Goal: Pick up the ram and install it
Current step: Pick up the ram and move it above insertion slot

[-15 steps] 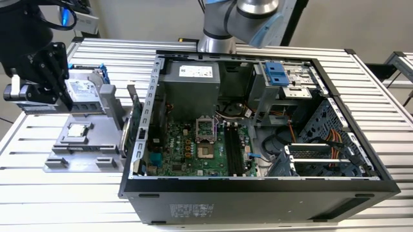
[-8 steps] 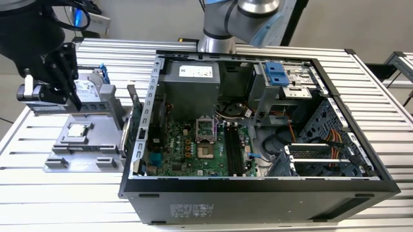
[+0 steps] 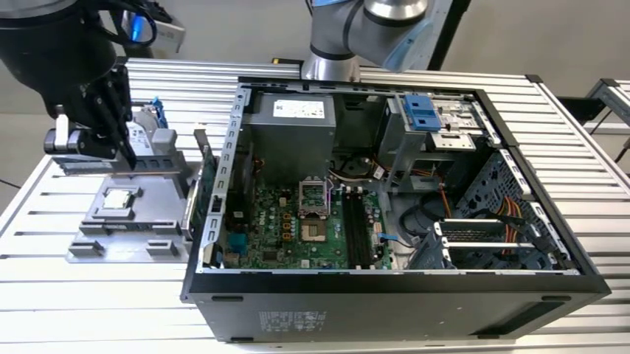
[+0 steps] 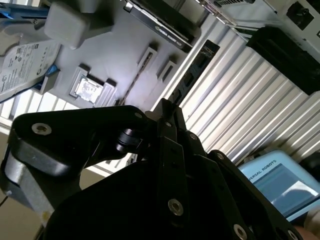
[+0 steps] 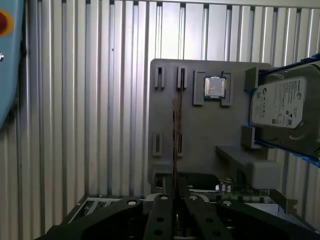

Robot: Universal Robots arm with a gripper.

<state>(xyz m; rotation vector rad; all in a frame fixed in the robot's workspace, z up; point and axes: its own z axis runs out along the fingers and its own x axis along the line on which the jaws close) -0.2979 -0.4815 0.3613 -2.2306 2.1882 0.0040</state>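
Note:
My gripper (image 3: 116,88) hangs over the grey parts holder (image 3: 108,240) at the exterior view's left, outside the computer case. It is shut on the ram (image 3: 126,140), a slim dark stick that lies level in the fingers above the holder. In the second wrist view the ram (image 4: 194,72) shows its dark face with chips, reaching out from the gripper (image 4: 169,112). The first wrist view has the ram (image 5: 174,145) edge-on as a thin line running from the gripper (image 5: 175,202). The motherboard's black slots (image 3: 355,228) lie inside the open case.
The holder also carries a small square silver processor chip (image 3: 118,198) and a silver hard drive in a blue frame (image 5: 282,107). The open case (image 3: 394,284) stands to the exterior view's right of the holder, its left wall (image 3: 221,184) close by. Slatted metal table (image 3: 88,310) lies all around.

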